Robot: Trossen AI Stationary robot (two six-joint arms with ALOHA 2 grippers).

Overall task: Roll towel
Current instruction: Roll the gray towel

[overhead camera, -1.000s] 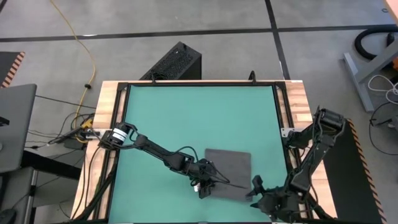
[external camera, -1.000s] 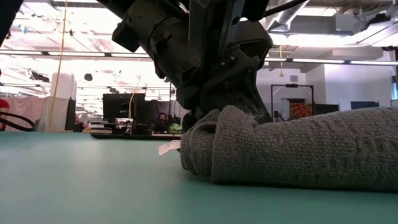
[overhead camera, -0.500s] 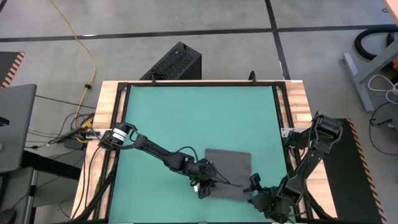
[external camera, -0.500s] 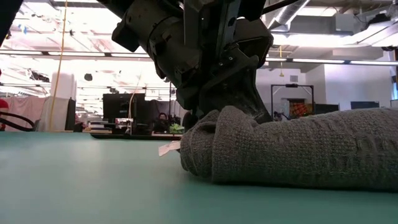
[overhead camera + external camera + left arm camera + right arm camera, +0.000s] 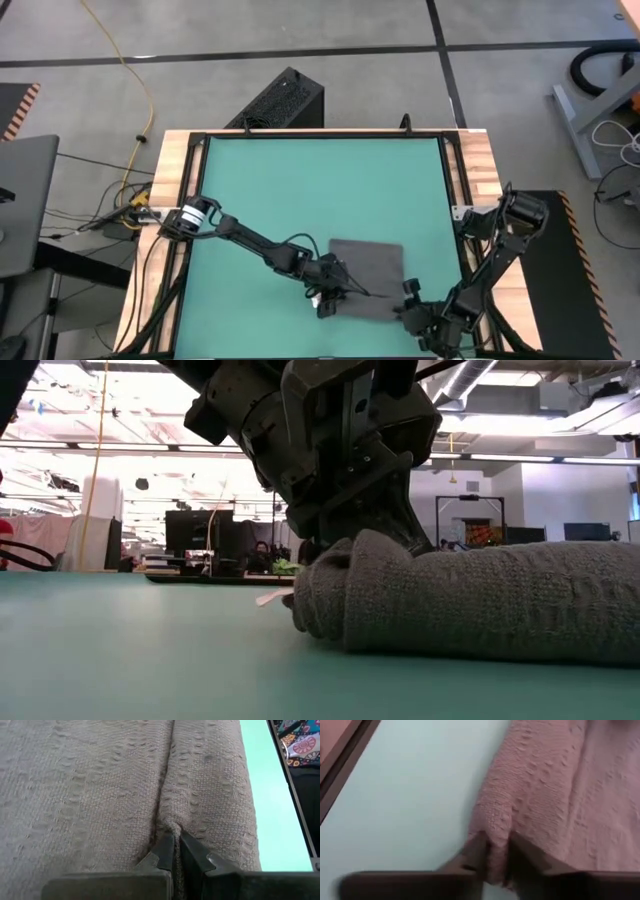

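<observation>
Two arms work at the near edge of the green mat (image 5: 300, 190) in the high view. The towel (image 5: 368, 270), dark grey, lies flat toward the mat's near right corner, its near edge turned over into a low roll. The left gripper (image 5: 328, 303) sits at the roll's left end, the arm reaching in from the left edge of the table (image 5: 480, 160). The right gripper (image 5: 408, 306) sits at the roll's right end, close to the mat's near edge.

Low view: the towel (image 5: 470, 595) shows as a thick rolled fold resting on the mat (image 5: 130, 650), its end pointing to the left of the view. A dark gripper body stands just behind and above that end, touching the cloth; which arm it is cannot be read from here alone.

Left wrist view: left gripper (image 5: 174, 842), fingers (image 5: 164, 851) pressed together, pinching a crease of towel (image 5: 90, 790) between the tips.

Right wrist view: right gripper (image 5: 496, 851), fingers (image 5: 476, 851) drawn in on either side of the towel (image 5: 545, 795) at its corner fold, cloth pinched between them; mat (image 5: 415, 795) bare beside it.
</observation>
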